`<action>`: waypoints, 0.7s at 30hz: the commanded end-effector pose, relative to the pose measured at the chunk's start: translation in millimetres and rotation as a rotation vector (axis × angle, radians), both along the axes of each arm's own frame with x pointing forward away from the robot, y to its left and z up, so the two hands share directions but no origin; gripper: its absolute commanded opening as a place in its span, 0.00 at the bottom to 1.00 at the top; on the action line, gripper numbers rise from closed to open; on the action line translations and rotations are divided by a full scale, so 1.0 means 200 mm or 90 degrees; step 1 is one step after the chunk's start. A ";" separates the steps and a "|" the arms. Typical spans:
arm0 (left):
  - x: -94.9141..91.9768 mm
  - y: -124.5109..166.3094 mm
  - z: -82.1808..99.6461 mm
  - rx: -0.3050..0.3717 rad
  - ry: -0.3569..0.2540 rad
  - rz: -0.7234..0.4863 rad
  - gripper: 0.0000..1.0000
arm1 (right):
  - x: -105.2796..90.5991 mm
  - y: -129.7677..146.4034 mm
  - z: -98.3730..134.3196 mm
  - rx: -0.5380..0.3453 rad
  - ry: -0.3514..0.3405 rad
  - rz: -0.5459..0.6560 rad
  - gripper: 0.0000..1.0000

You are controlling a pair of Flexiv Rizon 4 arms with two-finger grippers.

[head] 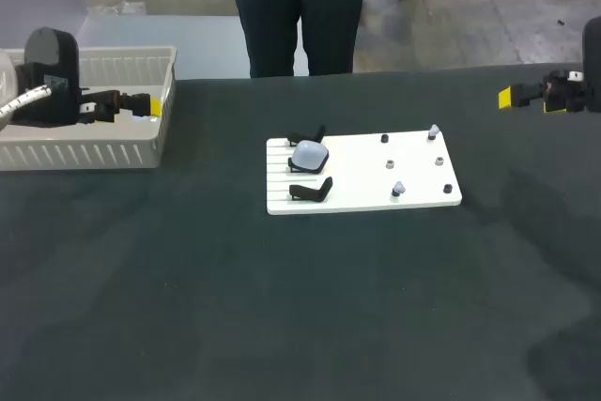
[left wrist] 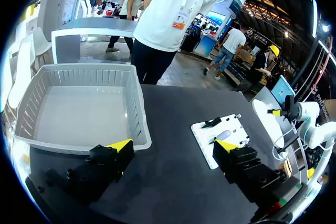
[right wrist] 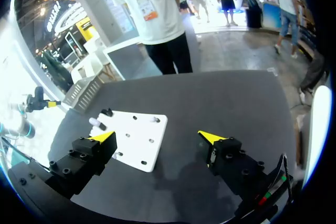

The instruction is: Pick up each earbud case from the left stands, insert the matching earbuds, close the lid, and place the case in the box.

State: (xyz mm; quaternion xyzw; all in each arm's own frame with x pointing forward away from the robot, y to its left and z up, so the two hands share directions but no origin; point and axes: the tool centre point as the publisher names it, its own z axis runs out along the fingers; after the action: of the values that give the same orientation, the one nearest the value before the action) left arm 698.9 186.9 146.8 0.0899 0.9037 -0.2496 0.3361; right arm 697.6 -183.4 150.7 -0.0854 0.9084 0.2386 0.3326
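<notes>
Remote session, both arms waiting: my left claw hangs open and empty above the right rim of the white slatted box at the desk's far left. My right claw, also open with nothing in it, sits out at the far right, well apart from the work

The earbud case is a small rounded shell, pale bluish grey with a soft sheen, and its lid appears shut. It rests at the left end of a white board in the middle of the dark desk, between two black stands. On the right half of the board, what look like two pale earbuds stand on pegs, one near the far edge and one near the front

I judge the case to be light, hard and slick, a smooth pebble that could squirt out of a careless pinch. The safest hold looks to be across its two broader sides, low on the body and under the lid seam, so the lid is free to swing. The hinge is probably the weak spot and wants a gentle touch, and the tiny earbuds will need finer care yet
</notes>
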 end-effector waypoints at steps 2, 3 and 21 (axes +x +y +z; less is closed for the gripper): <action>0.00 -0.01 0.01 0.006 0.006 0.003 1.00 | 0.01 0.00 0.00 0.002 0.000 0.002 1.00; 0.00 -0.01 0.01 0.006 0.006 0.003 1.00 | 0.01 0.00 0.00 0.002 0.000 0.002 1.00; 0.00 -0.05 0.01 -0.074 -0.233 -0.418 1.00 | 0.01 0.00 0.00 0.002 0.000 0.002 1.00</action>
State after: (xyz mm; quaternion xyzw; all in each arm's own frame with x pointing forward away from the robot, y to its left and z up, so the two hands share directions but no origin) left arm 696.5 169.4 154.5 0.1462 0.8944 -0.2484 0.3419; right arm 697.6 -183.4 150.7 -0.0853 0.9084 0.2386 0.3326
